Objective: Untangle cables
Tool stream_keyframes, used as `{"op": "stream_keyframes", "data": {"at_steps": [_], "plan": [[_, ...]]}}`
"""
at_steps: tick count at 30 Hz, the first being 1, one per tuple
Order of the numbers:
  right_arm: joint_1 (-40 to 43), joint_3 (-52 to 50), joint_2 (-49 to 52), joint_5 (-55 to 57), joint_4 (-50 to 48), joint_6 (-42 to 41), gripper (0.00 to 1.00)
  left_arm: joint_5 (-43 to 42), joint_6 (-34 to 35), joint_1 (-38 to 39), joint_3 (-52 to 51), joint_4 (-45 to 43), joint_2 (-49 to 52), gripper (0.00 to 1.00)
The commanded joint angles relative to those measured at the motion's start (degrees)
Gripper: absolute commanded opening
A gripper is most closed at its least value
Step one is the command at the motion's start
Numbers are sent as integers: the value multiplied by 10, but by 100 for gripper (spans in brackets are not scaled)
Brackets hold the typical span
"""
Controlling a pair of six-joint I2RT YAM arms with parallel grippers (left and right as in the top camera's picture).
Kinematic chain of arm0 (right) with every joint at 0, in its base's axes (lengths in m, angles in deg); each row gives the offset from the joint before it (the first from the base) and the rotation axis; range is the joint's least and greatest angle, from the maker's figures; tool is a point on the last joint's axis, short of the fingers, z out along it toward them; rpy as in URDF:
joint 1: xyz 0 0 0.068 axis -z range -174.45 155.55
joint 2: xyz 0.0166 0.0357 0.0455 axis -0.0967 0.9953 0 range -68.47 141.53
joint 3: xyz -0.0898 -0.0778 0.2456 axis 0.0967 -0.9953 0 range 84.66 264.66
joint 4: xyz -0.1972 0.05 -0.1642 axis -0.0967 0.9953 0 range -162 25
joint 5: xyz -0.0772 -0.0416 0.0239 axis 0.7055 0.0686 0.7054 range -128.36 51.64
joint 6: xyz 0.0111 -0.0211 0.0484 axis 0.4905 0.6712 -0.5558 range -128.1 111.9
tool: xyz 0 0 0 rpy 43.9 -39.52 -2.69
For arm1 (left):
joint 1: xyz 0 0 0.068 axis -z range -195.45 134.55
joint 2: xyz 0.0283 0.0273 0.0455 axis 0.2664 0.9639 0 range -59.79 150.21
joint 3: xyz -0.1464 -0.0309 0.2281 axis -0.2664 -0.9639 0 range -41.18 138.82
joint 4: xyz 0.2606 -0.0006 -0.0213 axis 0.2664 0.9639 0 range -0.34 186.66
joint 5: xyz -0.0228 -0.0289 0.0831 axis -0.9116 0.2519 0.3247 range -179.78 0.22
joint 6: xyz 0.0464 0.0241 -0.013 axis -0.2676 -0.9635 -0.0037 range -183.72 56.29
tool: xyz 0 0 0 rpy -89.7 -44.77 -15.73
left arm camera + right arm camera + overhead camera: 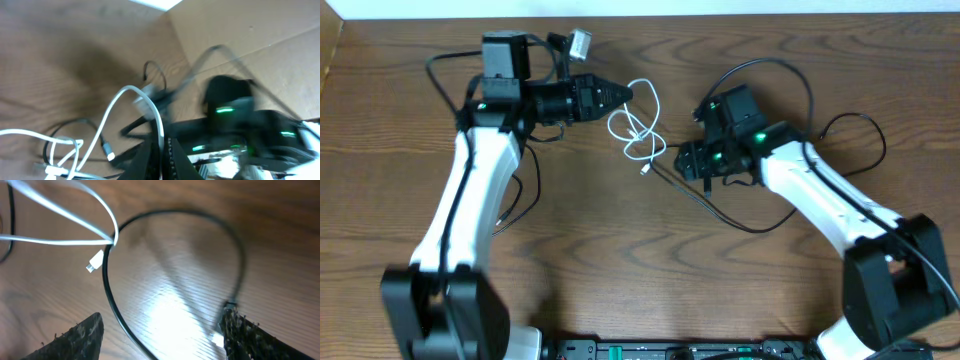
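A white cable [636,127] hangs in loose loops above the middle back of the table. My left gripper [623,95] is shut on its upper loop; the left wrist view shows the cord [114,105] pinched between the jaws [163,152]. A thin black cable [705,206] runs from the white cable's plug toward the right. My right gripper [686,161] hovers over it, open and empty. In the right wrist view the black cable [107,300] curves between the spread fingers [162,340], its plug end [230,304] by the right finger. The white plug [94,261] lies beside it.
Another black cord with a silver plug [579,43] lies just right of the left arm. Thicker black arm wires loop beside both arms [865,130]. A cardboard wall [260,35] borders the wooden table [620,260].
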Motion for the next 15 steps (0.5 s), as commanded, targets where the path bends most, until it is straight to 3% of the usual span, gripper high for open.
{"op": "stream_keyframes", "data": {"at_steps": [1, 5, 6, 9, 15], "plan": [[-31, 9, 23, -44, -15, 21, 71, -2, 5, -4, -1, -22, -91, 8], [-56, 9, 36, -26, -19, 18, 72, 30, 7, -14, -1, -46, -153, 8], [-62, 9, 38, -14, -19, 18, 66, 41, 7, -17, -1, -47, -166, 8], [-73, 9, 42, 24, -17, -7, 1, 59, 7, -32, -1, -46, -202, 8], [-87, 9, 42, 27, -50, -16, 1, 59, 19, -82, -1, -46, -241, 8]]}}
